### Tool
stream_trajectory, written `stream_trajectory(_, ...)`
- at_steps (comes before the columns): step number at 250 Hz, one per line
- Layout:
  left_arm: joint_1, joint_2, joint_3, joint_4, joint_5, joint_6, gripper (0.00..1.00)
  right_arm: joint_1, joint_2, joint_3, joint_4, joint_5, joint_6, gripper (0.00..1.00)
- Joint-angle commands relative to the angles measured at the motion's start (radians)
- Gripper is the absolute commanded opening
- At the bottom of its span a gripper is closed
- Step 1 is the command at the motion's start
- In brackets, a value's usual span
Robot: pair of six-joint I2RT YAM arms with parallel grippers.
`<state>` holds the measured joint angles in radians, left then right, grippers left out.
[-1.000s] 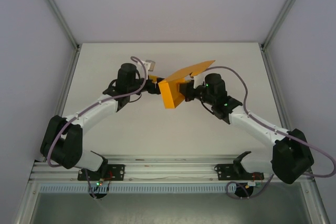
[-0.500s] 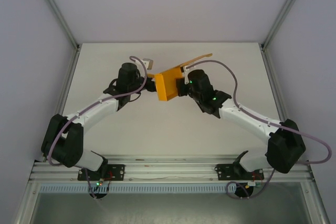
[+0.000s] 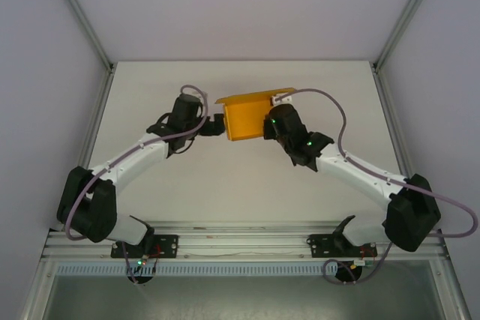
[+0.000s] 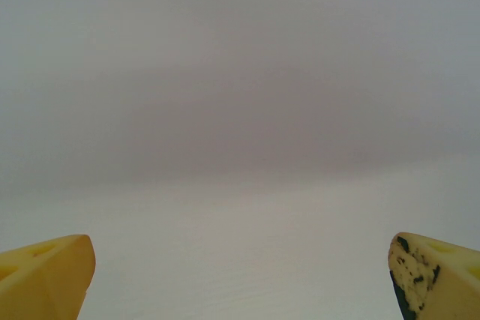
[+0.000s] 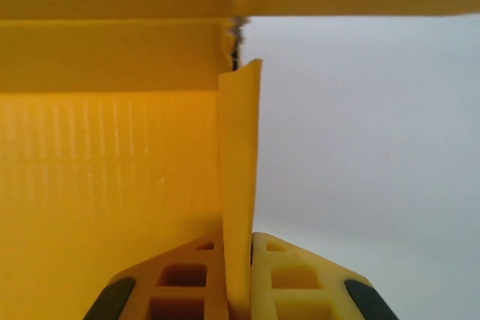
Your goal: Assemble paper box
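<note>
The right gripper [image 5: 238, 256] was clenched on a thin panel of the paper box [image 3: 244, 119], held just ahead of it. The left gripper [image 3: 216, 126] stood released beside the box. Twisting the pinch could crease or tear the card.

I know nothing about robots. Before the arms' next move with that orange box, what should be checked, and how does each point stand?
1. Right gripper shut on a panel of the paper box: ok.
2. Left gripper open, nothing between its fingers: ok.
3. Left gripper touching the box: cannot tell.
4. Everything folded in: not ok, one flap juts out at the far edge.
5. Box clear of the table: cannot tell.
</note>
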<state>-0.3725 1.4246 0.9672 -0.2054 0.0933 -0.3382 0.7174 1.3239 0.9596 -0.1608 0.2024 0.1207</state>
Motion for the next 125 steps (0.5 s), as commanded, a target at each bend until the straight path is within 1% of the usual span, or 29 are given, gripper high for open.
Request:
stream_trajectory(1,0.061,-0.063,-0.047,-0.205,-0.246,-0.068,1.0,0.005,-0.021,-0.051,-0.1,0.022,0.03,0.0)
stream_trajectory(22,0.063,-0.108,-0.089,-0.19,-0.256,-0.068,1.0,0.005,0.037,-0.056,-0.123,-0.011,0.069,0.0)
stream_trajectory(49,0.063,-0.156,-0.118,-0.147,-0.212,-0.061,1.0,0.006,0.136,-0.053,-0.129,-0.015,0.091,0.0)
stream_trajectory(81,0.063,-0.188,-0.14,-0.109,-0.169,-0.045,1.0,0.005,0.223,-0.038,-0.122,-0.028,0.089,0.0)
stream_trajectory(114,0.063,-0.206,-0.157,-0.097,-0.159,-0.043,1.0,0.005,0.305,-0.015,-0.152,-0.016,0.076,0.0)
stream_trajectory(125,0.063,-0.213,-0.164,-0.09,-0.158,-0.041,1.0,0.006,0.335,-0.003,-0.177,-0.015,0.068,0.02)
